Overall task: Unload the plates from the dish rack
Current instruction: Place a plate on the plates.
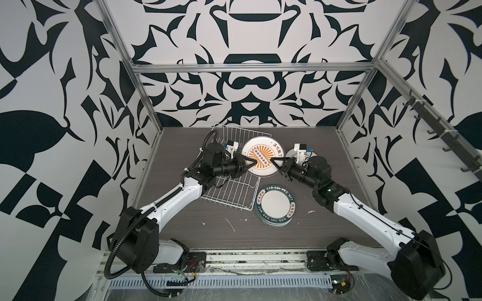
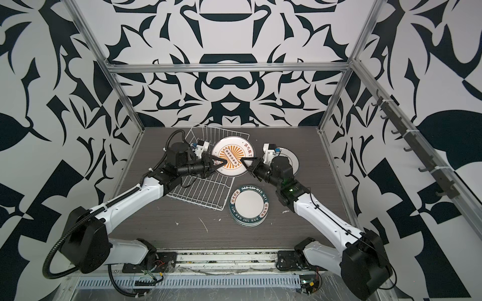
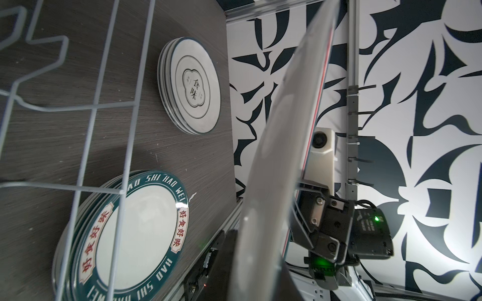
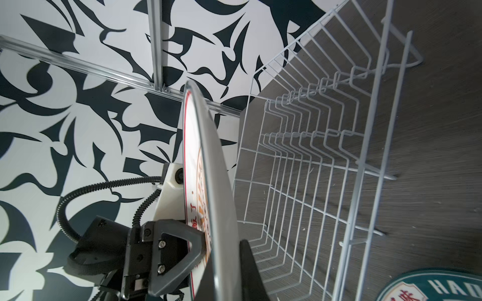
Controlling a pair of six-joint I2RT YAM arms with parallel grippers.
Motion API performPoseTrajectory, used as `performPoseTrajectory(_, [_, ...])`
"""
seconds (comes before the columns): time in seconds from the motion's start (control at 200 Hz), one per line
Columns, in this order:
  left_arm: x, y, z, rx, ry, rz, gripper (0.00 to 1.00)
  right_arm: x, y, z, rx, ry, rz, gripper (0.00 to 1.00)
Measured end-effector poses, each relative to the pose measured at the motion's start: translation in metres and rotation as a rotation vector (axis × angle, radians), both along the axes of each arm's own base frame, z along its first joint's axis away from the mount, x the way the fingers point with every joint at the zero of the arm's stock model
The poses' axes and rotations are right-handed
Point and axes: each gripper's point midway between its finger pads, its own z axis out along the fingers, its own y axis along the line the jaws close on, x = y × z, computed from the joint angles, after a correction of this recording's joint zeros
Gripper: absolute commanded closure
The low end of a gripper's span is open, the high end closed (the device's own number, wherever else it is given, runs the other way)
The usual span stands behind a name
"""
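Right pincer (image 1: 273, 161) clamps one sunburst plate (image 1: 260, 149); left pincer clamps it too.

Lab cell: aluminium frame (image 1: 250, 68), patterned walls (image 1: 52, 78)

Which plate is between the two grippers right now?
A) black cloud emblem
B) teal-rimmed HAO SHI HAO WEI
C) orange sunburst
C: the orange sunburst plate has the left gripper and the right gripper at opposite rims; the teal-rimmed stack and the cloud-emblem stack lie flat on the table.
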Motion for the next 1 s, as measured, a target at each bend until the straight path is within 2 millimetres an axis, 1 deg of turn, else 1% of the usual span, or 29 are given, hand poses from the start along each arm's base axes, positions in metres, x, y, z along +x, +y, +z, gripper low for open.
performPoseTrajectory(0.06, [-0.004, -0.002, -0.009, 0.029, 0.010, -0.012, 0.62, -0.003, -0.002, -0.003, -0.039, -0.011, 0.002, 1.00])
performPoseTrajectory(0.185, [-0.016, -0.005, -0.031, 0.105, 0.045, -0.046, 0.51, -0.014, -0.013, -0.013, -0.132, -0.009, -0.003, 1.00])
performPoseTrajectory(0.19, [-0.016, -0.005, -0.031, 0.108, 0.046, -0.046, 0.47, -0.015, -0.014, -0.014, -0.134, -0.009, -0.003, 1.00])
performPoseTrajectory(0.2, [-0.017, -0.005, -0.033, 0.117, 0.044, -0.051, 0.35, -0.016, -0.015, -0.015, -0.143, -0.007, -0.006, 1.00])
performPoseTrajectory(0.21, [-0.017, -0.004, -0.034, 0.121, 0.045, -0.051, 0.27, -0.016, -0.017, -0.015, -0.150, -0.008, -0.008, 1.00])
performPoseTrajectory(0.22, [-0.018, -0.004, -0.035, 0.126, 0.051, -0.050, 0.24, -0.017, -0.018, -0.016, -0.157, -0.007, -0.008, 1.00])
performPoseTrajectory(0.245, [-0.019, -0.003, -0.037, 0.144, 0.048, -0.052, 0.21, -0.020, -0.022, -0.016, -0.171, -0.005, -0.012, 1.00])
performPoseTrajectory(0.36, [-0.017, 0.005, -0.040, 0.218, 0.030, -0.034, 0.19, -0.027, -0.045, -0.016, -0.241, 0.006, -0.051, 1.00])
performPoseTrajectory(0.455, [-0.014, 0.015, -0.037, 0.262, 0.003, -0.016, 0.18, -0.033, -0.065, -0.008, -0.290, 0.003, -0.093, 1.00])
performPoseTrajectory(0.57, [-0.005, 0.035, -0.032, 0.302, -0.026, 0.031, 0.17, -0.044, -0.084, 0.001, -0.341, -0.003, -0.135, 1.00])
performPoseTrajectory(0.645, [0.000, 0.048, -0.033, 0.338, -0.034, 0.062, 0.16, -0.053, -0.092, 0.000, -0.369, 0.010, -0.145, 1.00])
performPoseTrajectory(0.75, [0.006, 0.068, -0.031, 0.422, -0.067, 0.124, 0.16, -0.064, -0.100, -0.012, -0.418, 0.064, -0.140, 1.00])
performPoseTrajectory(0.835, [0.007, 0.088, -0.020, 0.494, -0.125, 0.198, 0.16, -0.074, -0.105, -0.030, -0.466, 0.137, -0.126, 1.00])
performPoseTrajectory(0.84, [0.007, 0.089, -0.019, 0.497, -0.128, 0.202, 0.14, -0.075, -0.105, -0.031, -0.468, 0.141, -0.125, 1.00])
performPoseTrajectory(0.855, [0.007, 0.093, -0.017, 0.510, -0.141, 0.220, 0.12, -0.077, -0.106, -0.035, -0.479, 0.157, -0.121, 1.00])
performPoseTrajectory(1.0, [0.009, 0.139, 0.011, 0.619, -0.266, 0.419, 0.02, -0.095, -0.114, -0.059, -0.545, 0.261, -0.091, 1.00])
